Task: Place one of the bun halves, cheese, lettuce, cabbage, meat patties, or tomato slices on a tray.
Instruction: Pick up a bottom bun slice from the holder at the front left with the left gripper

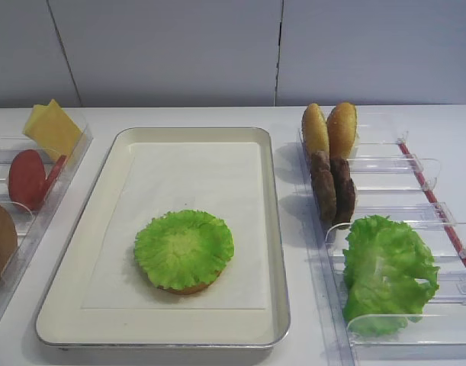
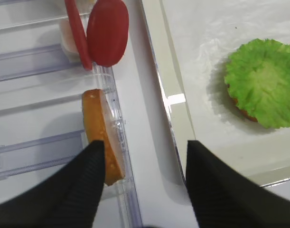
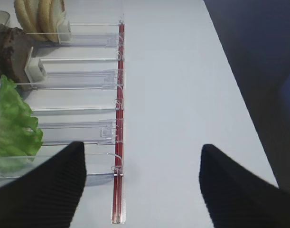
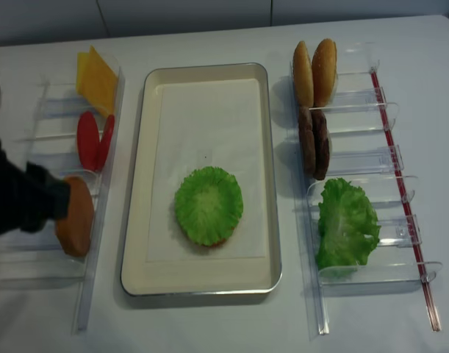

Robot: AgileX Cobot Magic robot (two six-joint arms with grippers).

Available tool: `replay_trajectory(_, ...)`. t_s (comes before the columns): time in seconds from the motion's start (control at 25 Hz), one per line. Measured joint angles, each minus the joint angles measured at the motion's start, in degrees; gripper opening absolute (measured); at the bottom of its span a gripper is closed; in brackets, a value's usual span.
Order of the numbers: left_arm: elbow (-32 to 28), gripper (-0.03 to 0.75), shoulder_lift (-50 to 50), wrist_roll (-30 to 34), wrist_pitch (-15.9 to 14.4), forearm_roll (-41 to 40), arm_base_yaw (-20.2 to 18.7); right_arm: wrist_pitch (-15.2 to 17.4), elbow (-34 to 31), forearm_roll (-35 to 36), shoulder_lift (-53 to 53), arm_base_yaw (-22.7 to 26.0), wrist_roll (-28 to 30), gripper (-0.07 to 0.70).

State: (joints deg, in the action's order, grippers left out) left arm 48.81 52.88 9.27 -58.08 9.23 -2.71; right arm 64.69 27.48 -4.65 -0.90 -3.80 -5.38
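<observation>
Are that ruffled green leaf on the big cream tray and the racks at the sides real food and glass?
The ruffled green lettuce leaf looks like moulded plastic or rubber: uniform colour, stiff even frills, slight sheen; I can't be sure. The cream tray seems enamelled metal, its rim glossy, lined with matte white paper. The clear racks look like acrylic rather than glass, with thin bent edges.

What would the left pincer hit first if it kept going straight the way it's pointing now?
Most likely the bun half standing on edge in the left rack. The left pincer is open, its left finger right beside that bun; between the fingers lie the rack's edge and bare table. Depth is unclear, so contact may already be near.
</observation>
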Motion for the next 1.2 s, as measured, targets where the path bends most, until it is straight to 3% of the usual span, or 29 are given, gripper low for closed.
replay_trajectory(0.16,3.4,0.394,6.4,0.6,1.4,0.0,-1.6,0.0,0.0,0.0,0.0,0.0,0.0,0.524)
replay_trajectory(0.28,5.7,0.394,10.5,-0.2,3.3,-2.2,-6.5,0.0,0.0,0.0,0.0,0.0,0.0,0.524)
replay_trajectory(0.52,11.4,0.394,20.2,-19.0,4.6,-24.5,-20.1,0.0,0.0,0.0,0.0,0.0,0.0,0.524)
replay_trajectory(0.64,14.5,0.394,26.3,-29.5,2.9,-35.3,-24.4,0.0,0.0,0.0,0.0,0.0,0.0,0.524)
replay_trajectory(0.72,16.5,0.394,30.2,-35.1,0.9,-40.3,-25.7,0.0,0.0,0.0,0.0,0.0,0.0,0.524)
replay_trajectory(0.88,19.9,0.394,37.3,-38.2,-1.1,-43.7,-26.2,0.0,0.0,0.0,0.0,0.0,0.0,0.524)
replay_trajectory(1.2,21.5,0.393,44.4,-47.5,-2.0,-50.2,-26.2,0.0,-0.1,0.0,0.0,0.0,-0.1,0.524)
